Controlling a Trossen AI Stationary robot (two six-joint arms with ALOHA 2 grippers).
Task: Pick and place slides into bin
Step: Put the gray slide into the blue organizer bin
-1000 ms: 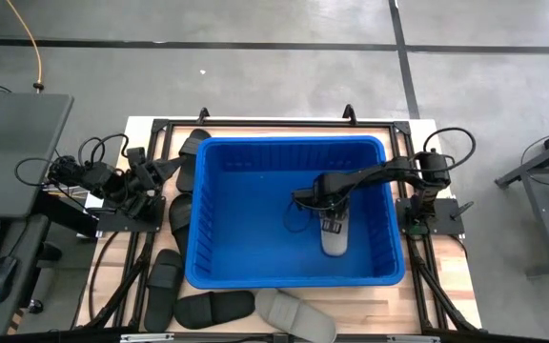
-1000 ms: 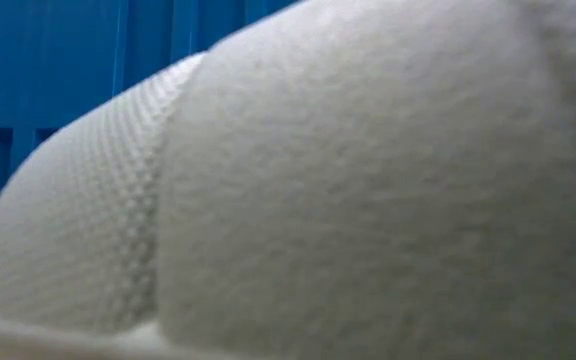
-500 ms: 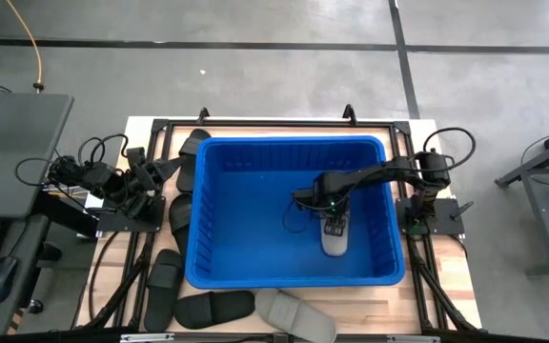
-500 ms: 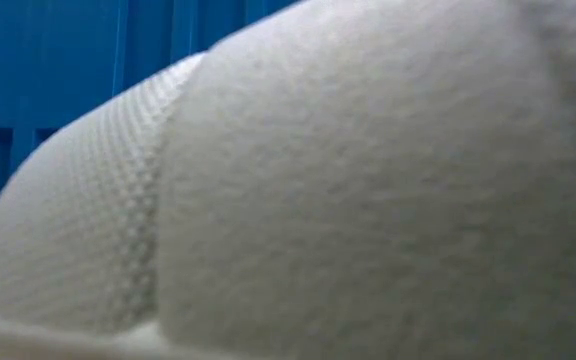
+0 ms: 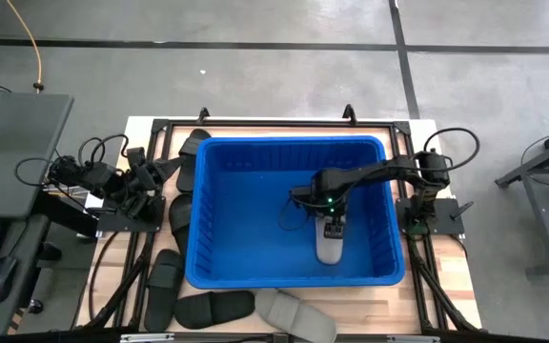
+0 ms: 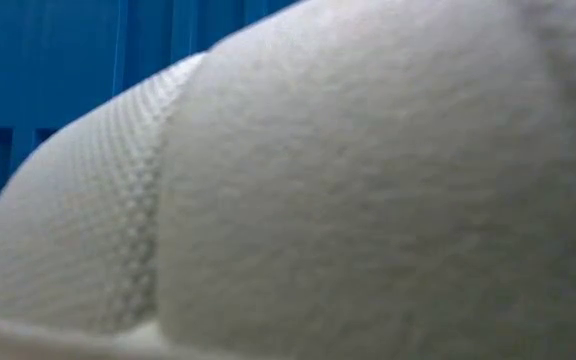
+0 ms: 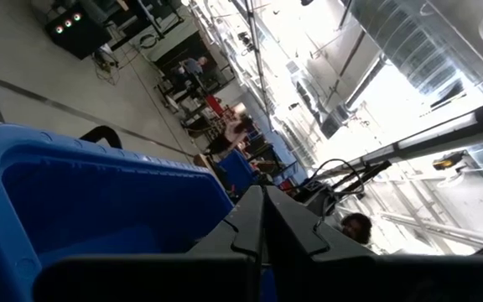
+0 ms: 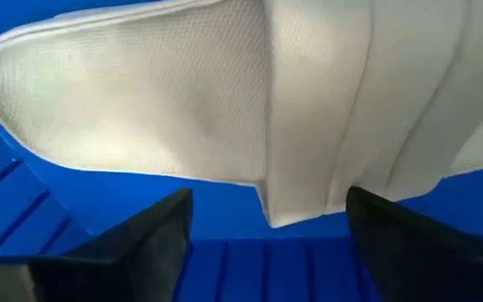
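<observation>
A light grey slide [image 5: 328, 250] lies on the floor of the blue bin [image 5: 294, 143], near its near right corner. My right gripper [image 5: 332, 227] hangs inside the bin just above the slide, pointing steeply down and open. In the right wrist view its fingers stand along the slide's side, the right one at the edge of its wide strap [image 8: 359, 101], and the sole [image 8: 141, 101] stretches away from it. My left gripper [image 5: 155, 176] waits shut at the table's left edge, outside the bin [image 7: 99, 193]. Another grey slide [image 6: 318, 180] fills the low view.
Black slides lie on the table left of the bin [image 5: 181, 214], at its far left corner [image 5: 193, 148] and at the near left [image 5: 165, 286] [image 5: 215, 307]. A grey slide [image 5: 295, 314] lies in front of the bin. People stand in the room behind.
My right gripper has opened over the grey slide in the bin and turned a little about its wrist. The slide has shifted slightly toward the bin's near wall and lies on the floor.
</observation>
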